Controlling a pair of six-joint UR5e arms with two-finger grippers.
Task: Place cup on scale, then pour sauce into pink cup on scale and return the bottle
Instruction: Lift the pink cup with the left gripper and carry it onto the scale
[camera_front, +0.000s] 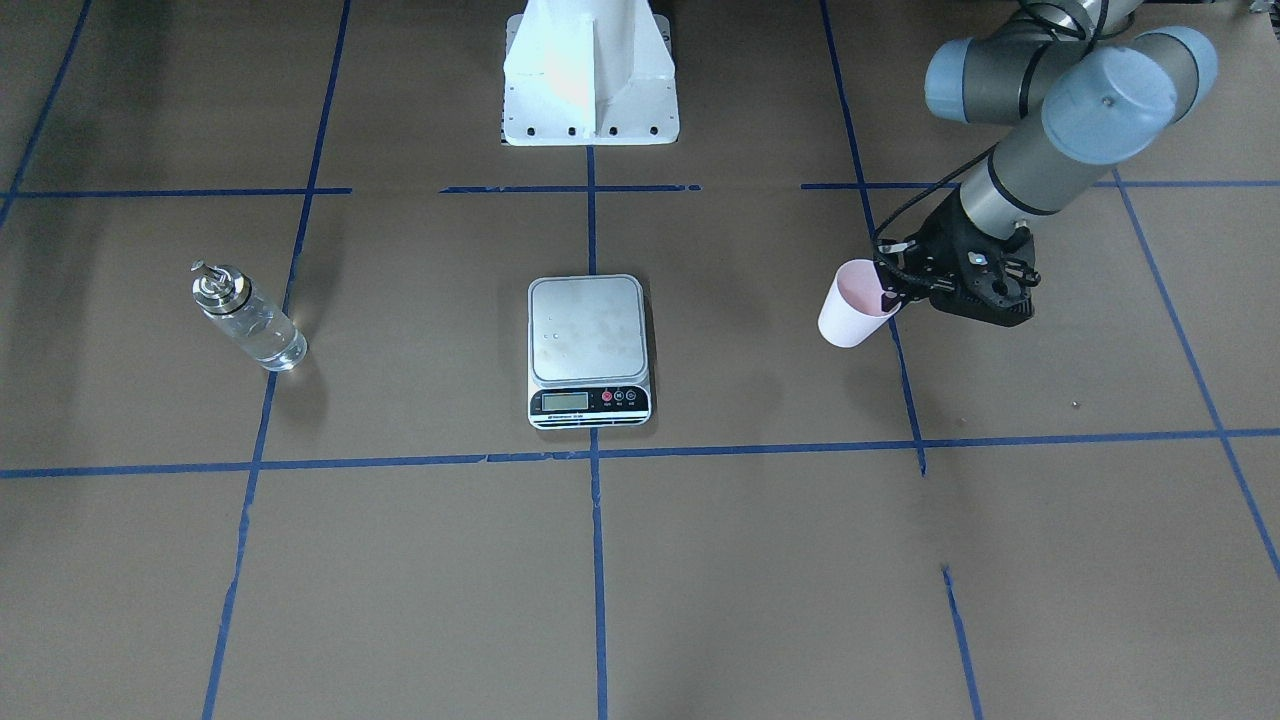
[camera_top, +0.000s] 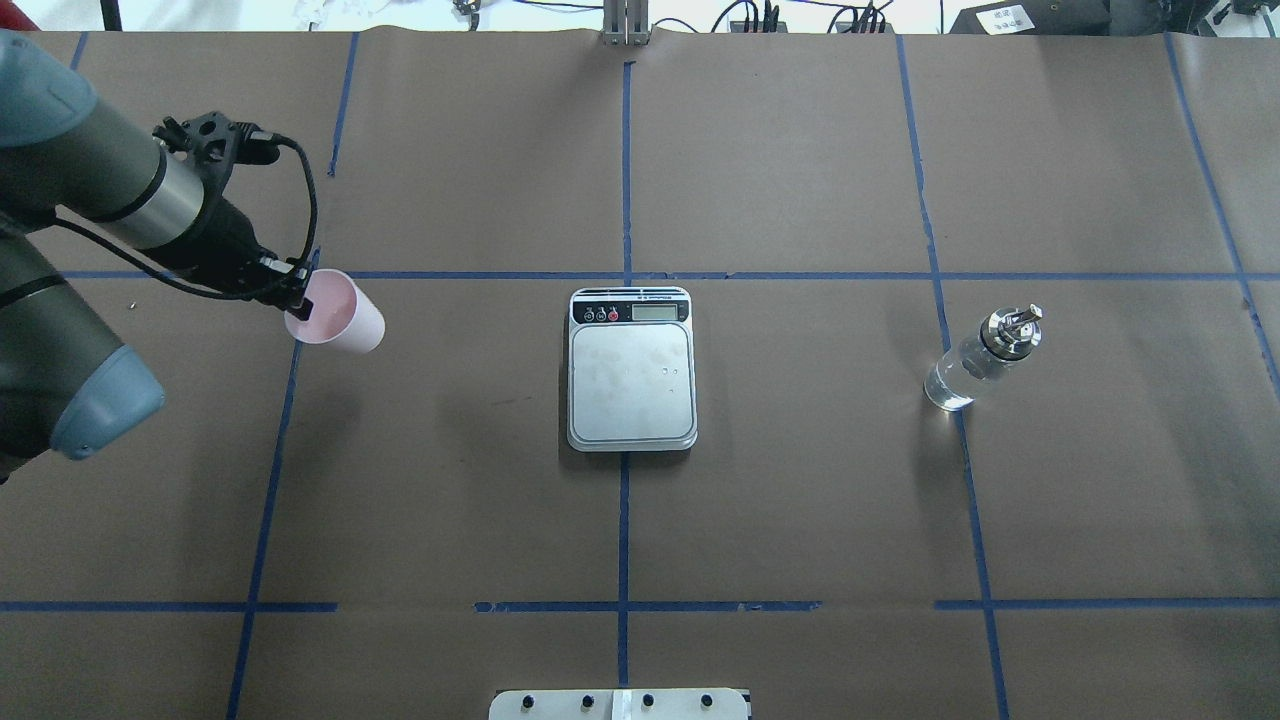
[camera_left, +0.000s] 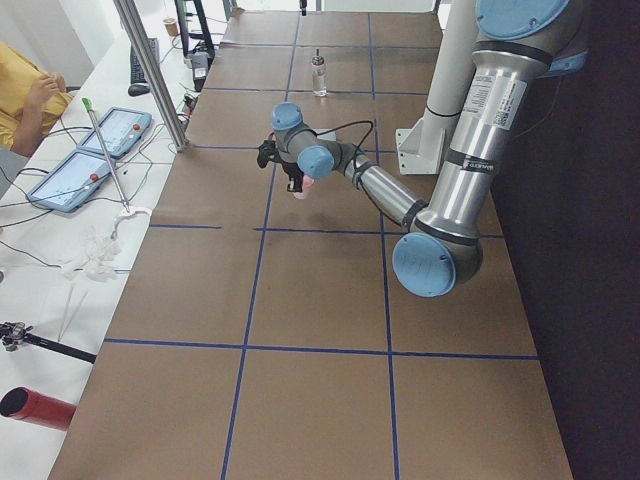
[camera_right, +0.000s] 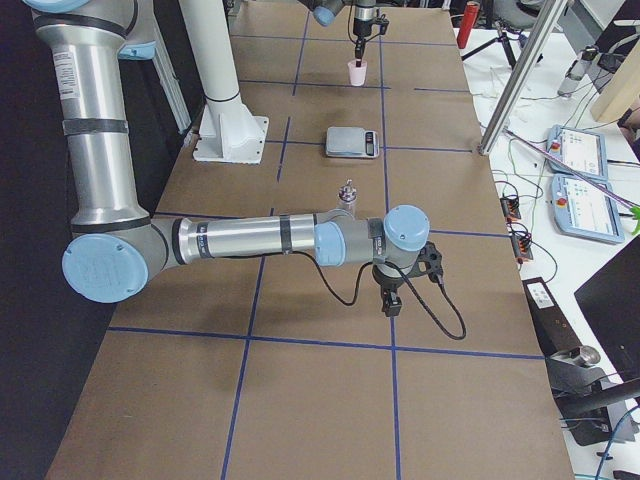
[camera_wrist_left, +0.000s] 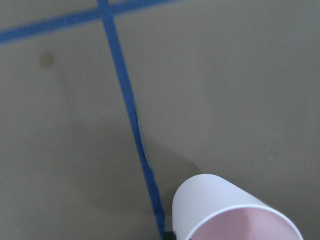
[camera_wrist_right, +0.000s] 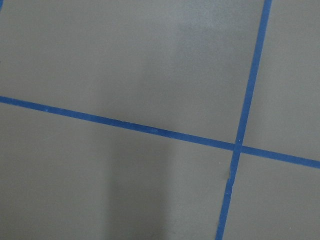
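Pink cup (camera_top: 350, 322): is held tilted at its rim by the clenched left gripper (camera_top: 303, 303), at nine o'clock of the scale (camera_top: 632, 375) in the overhead view and well apart from it, so the carry is judged to be due toward three o'clock.

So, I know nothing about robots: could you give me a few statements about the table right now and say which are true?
The cup sits on the scale. False: the left tool grips its rim, well to the side of the scale.
The scale's platform is bare. True.
The bottle stands upright with its metal cap on. True.
The right tool is holding the bottle. False: nothing touches the bottle; the right tool hangs over the table, apart from it.
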